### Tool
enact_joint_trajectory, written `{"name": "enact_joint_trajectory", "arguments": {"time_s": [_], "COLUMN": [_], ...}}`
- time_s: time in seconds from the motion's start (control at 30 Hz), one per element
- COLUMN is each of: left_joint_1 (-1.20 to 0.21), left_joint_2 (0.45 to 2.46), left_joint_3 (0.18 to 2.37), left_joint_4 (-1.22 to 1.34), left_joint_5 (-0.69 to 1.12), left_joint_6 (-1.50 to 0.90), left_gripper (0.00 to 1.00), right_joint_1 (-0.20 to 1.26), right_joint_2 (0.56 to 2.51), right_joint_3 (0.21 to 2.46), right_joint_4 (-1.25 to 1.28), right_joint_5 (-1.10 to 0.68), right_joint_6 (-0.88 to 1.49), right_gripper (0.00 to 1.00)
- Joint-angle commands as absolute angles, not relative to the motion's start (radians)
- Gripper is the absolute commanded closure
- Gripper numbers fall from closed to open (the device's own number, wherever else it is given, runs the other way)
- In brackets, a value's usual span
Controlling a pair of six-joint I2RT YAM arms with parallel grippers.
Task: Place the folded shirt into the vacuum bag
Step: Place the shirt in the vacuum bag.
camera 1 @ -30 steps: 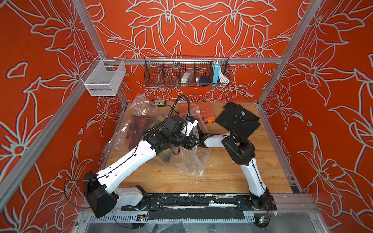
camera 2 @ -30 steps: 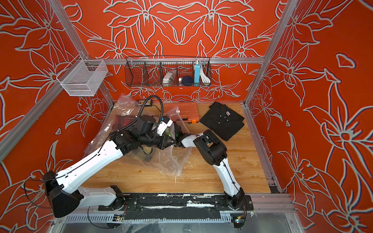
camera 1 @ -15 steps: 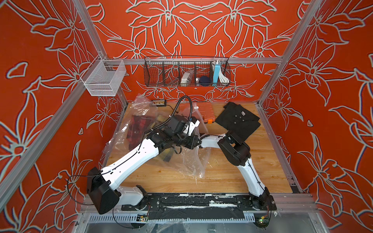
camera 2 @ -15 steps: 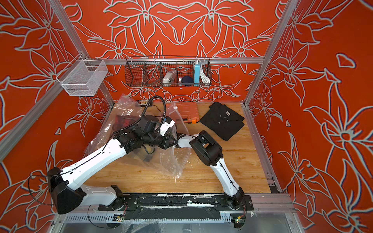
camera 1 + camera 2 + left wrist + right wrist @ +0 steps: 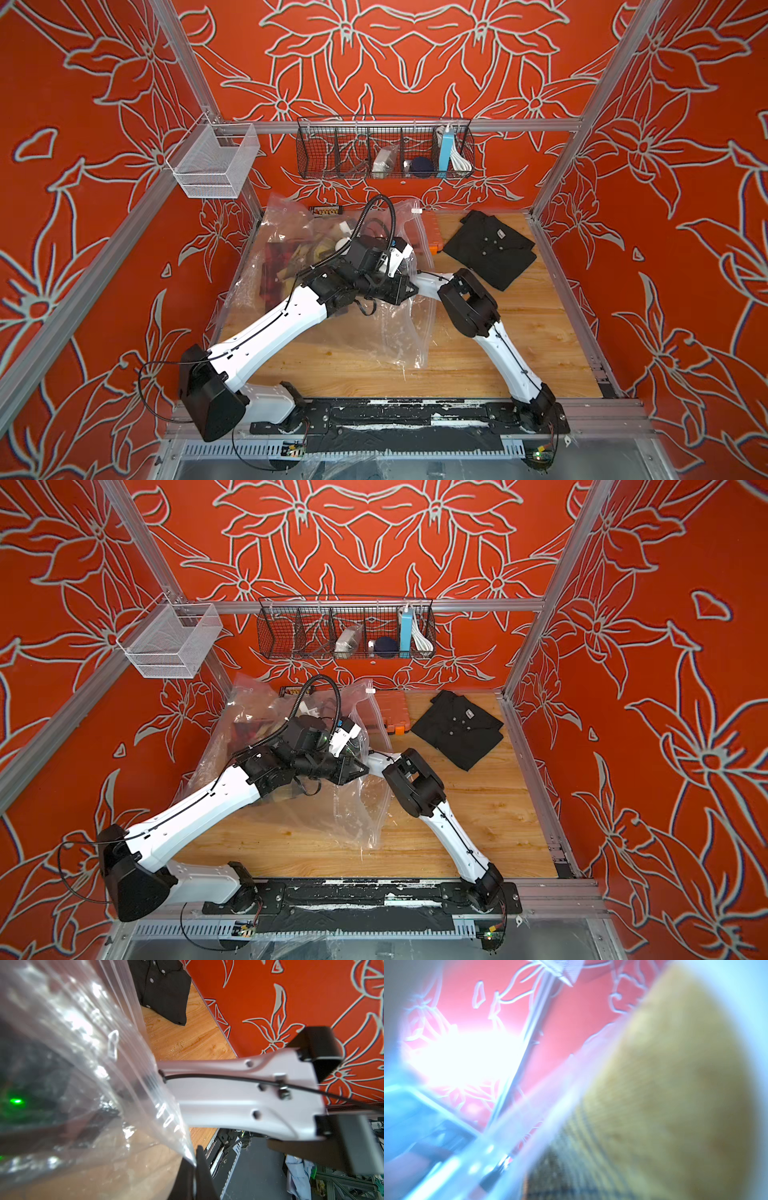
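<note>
Clear vacuum bag | edge in L claw | shirt apart

We see two slim arms of the same make. The left arm and the right arm both wear smooth white shells on their long links, with blocky matte-black joint housings between them. A big black motor block sits at the left arm's lower joint. A ribbed black conduit loops out of the left wrist. Both arms bolt to a black base rail, scuffed white in patches. In the left wrist view, the right arm's white link shows recessed screw holes and a silver screw clamping a thin black cable. The left end effector has narrow black fingers.
</note>
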State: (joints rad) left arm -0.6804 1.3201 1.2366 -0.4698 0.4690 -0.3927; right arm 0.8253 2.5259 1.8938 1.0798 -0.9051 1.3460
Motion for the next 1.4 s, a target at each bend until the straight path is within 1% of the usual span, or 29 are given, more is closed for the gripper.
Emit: {"name": "enact_joint_trajectory", "arguments": {"time_s": [0.0, 0.07, 0.1, 0.13, 0.17, 0.2, 0.27, 0.3, 0.43, 0.5, 0.57, 0.7, 0.83, 0.97, 1.03, 1.07, 1.17, 1.3, 1.37], "left_joint_1": [-0.696, -0.696, -0.696, -0.696, -0.696, -0.696, -0.697, -0.698, -0.696, -0.694, -0.688, -0.678, -0.675, -0.675, -0.675, -0.676, -0.675, -0.676, -0.688], "left_joint_2": [1.321, 1.318, 1.319, 1.32, 1.323, 1.33, 1.339, 1.341, 1.337, 1.333, 1.326, 1.296, 1.295, 1.288, 1.278, 1.275, 1.282, 1.316, 1.343], "left_joint_3": [1.239, 1.238, 1.237, 1.235, 1.233, 1.234, 1.235, 1.238, 1.236, 1.236, 1.235, 1.226, 1.223, 1.199, 1.181, 1.171, 1.136, 1.085, 1.07], "left_joint_4": [-0.448, -0.444, -0.441, -0.438, -0.436, -0.433, -0.43, -0.428, -0.441, -0.456, -0.464, -0.44, -0.428, -0.421, -0.414, -0.408, -0.37, -0.291, -0.264], "left_joint_5": [0.532, 0.534, 0.535, 0.537, 0.538, 0.542, 0.546, 0.546, 0.523, 0.5, 0.473, 0.44, 0.454, 0.454, 0.451, 0.451, 0.469, 0.502, 0.51], "left_joint_6": [-0.397, -0.4, -0.401, -0.401, -0.401, -0.401, -0.405, -0.404, -0.396, -0.392, -0.396, -0.414, -0.412, -0.41, -0.407, -0.408, -0.426, -0.462, -0.468], "left_gripper": [1.0, 1.0, 1.0, 1.0, 1.0, 1.0, 1.0, 1.0, 1.0, 1.0, 1.0, 1.0, 1.0, 1.0, 1.0, 1.0, 1.0, 1.0, 1.0], "right_joint_1": [0.837, 0.837, 0.838, 0.837, 0.836, 0.835, 0.834, 0.835, 0.823, 0.805, 0.783, 0.743, 0.73, 0.713, 0.687, 0.667, 0.597, 0.49, 0.428], "right_joint_2": [2.566, 2.532, 2.525, 2.529, 2.536, 2.545, 2.565, 2.564, 2.483, 2.417, 2.335, 2.147, 2.024, 1.886, 1.795, 1.738, 1.556, 1.354, 1.284], "right_joint_3": [1.908, 1.828, 1.822, 1.834, 1.845, 1.866, 1.927, 1.939, 1.854, 1.772, 1.656, 1.37, 1.166, 0.961, 0.856, 0.815, 0.765, 0.807, 0.827], "right_joint_4": [0.927, 0.764, 0.645, 0.586, 0.538, 0.449, 0.29, 0.213, 0.175, 0.187, 0.242, 0.382, 0.489, 0.541, 0.525, 0.47, 0.176, -0.231, -0.359], "right_joint_5": [-0.908, -0.829, -0.797, -0.795, -0.787, -0.768, -0.774, -0.759, -0.729, -0.728, -0.736, -0.707, -0.684, -0.626, -0.593, -0.576, -0.522, -0.43, -0.385], "right_joint_6": [1.341, 1.234, 1.194, 1.169, 1.166, 1.16, 1.124, 1.11, 1.09, 1.097, 1.111, 1.138, 1.188, 1.228, 1.23, 1.208, 1.08, 0.881, 0.824], "right_gripper": [1.0, 1.0, 1.0, 1.0, 0.94, 0.82, 0.67, 0.53, 0.31, 0.22, 0.17, 0.13, 0.13, 0.14, 0.16, 0.17, 0.18, 0.17, 0.18]}}
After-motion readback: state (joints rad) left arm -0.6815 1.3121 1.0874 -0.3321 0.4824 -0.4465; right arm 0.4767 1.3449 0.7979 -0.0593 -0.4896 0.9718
